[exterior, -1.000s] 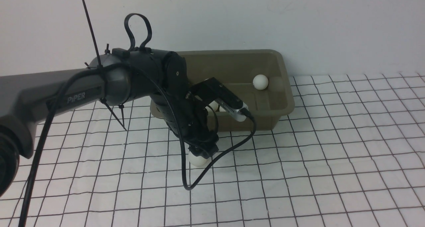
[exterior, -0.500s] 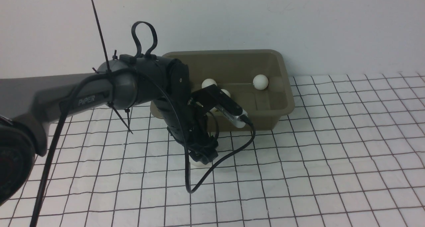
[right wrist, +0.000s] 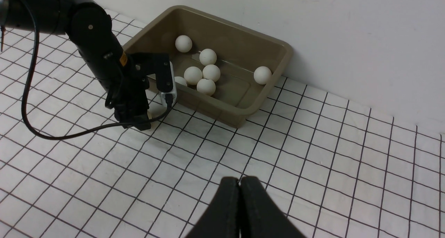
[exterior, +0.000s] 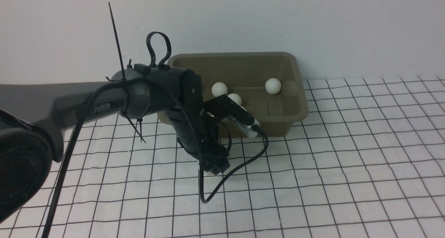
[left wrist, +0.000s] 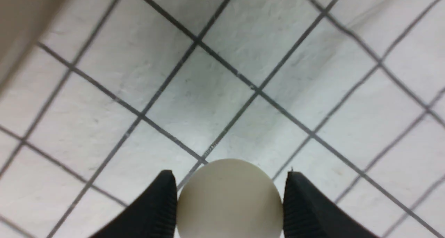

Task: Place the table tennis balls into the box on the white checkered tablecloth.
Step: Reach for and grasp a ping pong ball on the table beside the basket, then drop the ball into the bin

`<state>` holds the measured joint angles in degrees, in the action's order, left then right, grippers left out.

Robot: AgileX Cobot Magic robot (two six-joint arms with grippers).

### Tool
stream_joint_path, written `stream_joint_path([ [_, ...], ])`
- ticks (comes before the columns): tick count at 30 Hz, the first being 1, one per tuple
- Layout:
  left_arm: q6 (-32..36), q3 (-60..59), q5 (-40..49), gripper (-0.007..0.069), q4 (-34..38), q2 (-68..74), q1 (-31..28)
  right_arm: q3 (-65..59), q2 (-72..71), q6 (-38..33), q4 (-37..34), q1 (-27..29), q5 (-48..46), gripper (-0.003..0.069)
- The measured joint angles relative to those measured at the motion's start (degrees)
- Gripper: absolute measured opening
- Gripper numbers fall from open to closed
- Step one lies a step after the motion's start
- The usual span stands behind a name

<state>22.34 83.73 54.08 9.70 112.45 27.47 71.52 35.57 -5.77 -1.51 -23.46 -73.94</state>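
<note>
Against plain white wall (exterior: 313, 22), checkered tablecloth (exterior: 347, 161), left jaws flanking ball (left wrist: 229, 199), right jaws together.

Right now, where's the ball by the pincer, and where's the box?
ball (left wrist: 227, 199), left wrist view, middle of its white surface between the pincer's tips.
box (right wrist: 240, 119), right wrist view, bare outer wall at its near corner.

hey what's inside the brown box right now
Seven white balls show in the box from the right wrist view: six toward one end, one alone. The left arm covers part of one ball and the left corner.
</note>
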Motion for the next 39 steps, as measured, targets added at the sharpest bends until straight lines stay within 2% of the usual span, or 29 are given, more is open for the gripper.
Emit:
stream_joint_path([
  [5,0.0,0.0,4.28,0.0346,0.11,-6.77,0.0,0.0,0.0,0.0,0.0,0.0,0.0,-0.0017],
  [8,0.0,0.0,2.72,0.0346,-0.28,-9.96,0.0,0.0,0.0,0.0,0.0,0.0,0.0,-0.0017],
  [11,0.0,1.25,-5.48,0.0346,-2.13,-12.01,0.0,0.0,0.0,0.0,0.0,0.0,0.0,-0.0017],
  [14,0.0,2.05,-19.81,0.0346,-7.37,-10.41,0.0,0.0,0.0,0.0,0.05,0.0,0.0,-0.0017],
  [16,0.0,2.08,-26.24,0.0346,-10.74,-8.77,0.0,0.0,0.0,0.0,0.05,0.0,0.0,-0.0017],
  [22,0.12,2.08,-38.67,0.0346,-20.9,-1.17,0.0,0.0,0.0,0.0,0.05,0.0,0.0,-0.0017],
  [25,-1.1,2.08,-40.88,0.0346,-22.33,3.02,0.0,0.0,0.0,0.0,0.0,0.0,0.0,-0.0017],
  [29,-6.24,2.08,-41.13,0.0365,-22.52,6.06,0.0,0.0,0.0,0.0,-0.12,0.0,0.0,-0.0017],
  [34,-11.95,2.08,-44.84,0.0454,-22.58,6.43,0.0,0.0,0.0,0.0,-0.39,0.0,0.0,-0.0017],
  [39,-12.37,2.08,-44.79,0.0468,-23.02,5.22,0.0,0.0,0.0,0.0,-1.08,0.0,0.0,-0.0017],
])
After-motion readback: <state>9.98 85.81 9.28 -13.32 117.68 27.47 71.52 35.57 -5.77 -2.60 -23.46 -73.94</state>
